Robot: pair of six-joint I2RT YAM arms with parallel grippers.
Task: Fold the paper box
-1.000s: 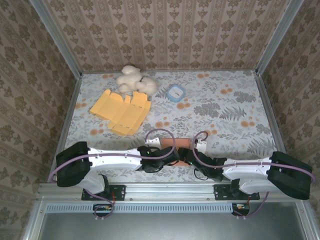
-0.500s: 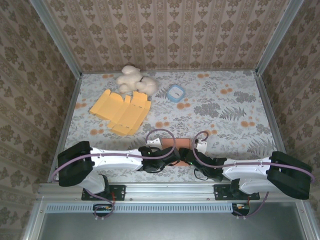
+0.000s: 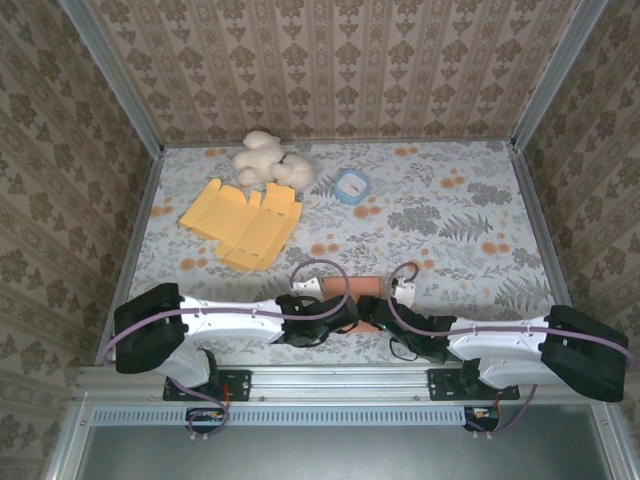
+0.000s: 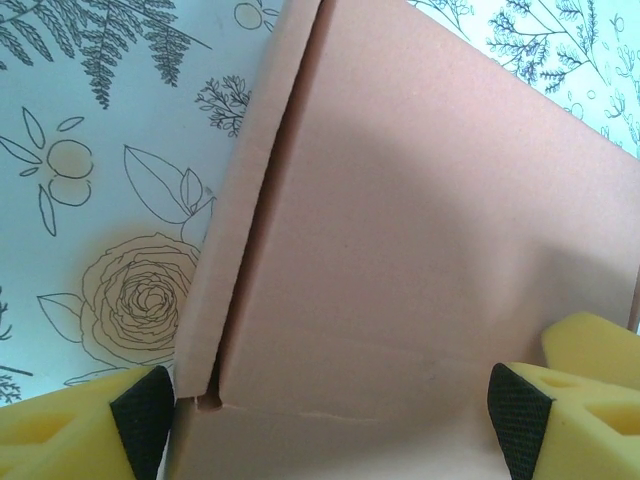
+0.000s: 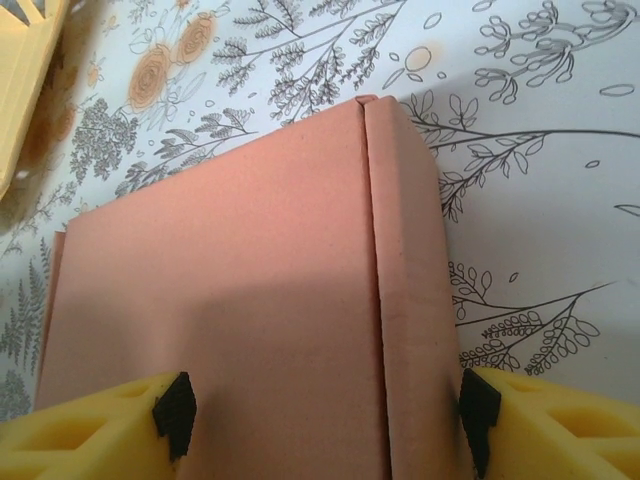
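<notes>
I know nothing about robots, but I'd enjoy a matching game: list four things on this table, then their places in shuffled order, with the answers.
Things:
1. salmon paper box
2. yellow cardboard sheet
3. white fluffy toy
4. small blue-rimmed container

Places:
A. far side, left of centre, close to the back wall
B. near side, centre
C. far side, about the middle, just right of the toy
D. left half, lying flat and unfolded

Pairs: 1-B, 2-D, 3-A, 4-C

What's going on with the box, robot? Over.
Left gripper, right gripper at pink box, jaws wide, grip unclear. Box lying on table. Yellow cardboard far off, not blocking.
</notes>
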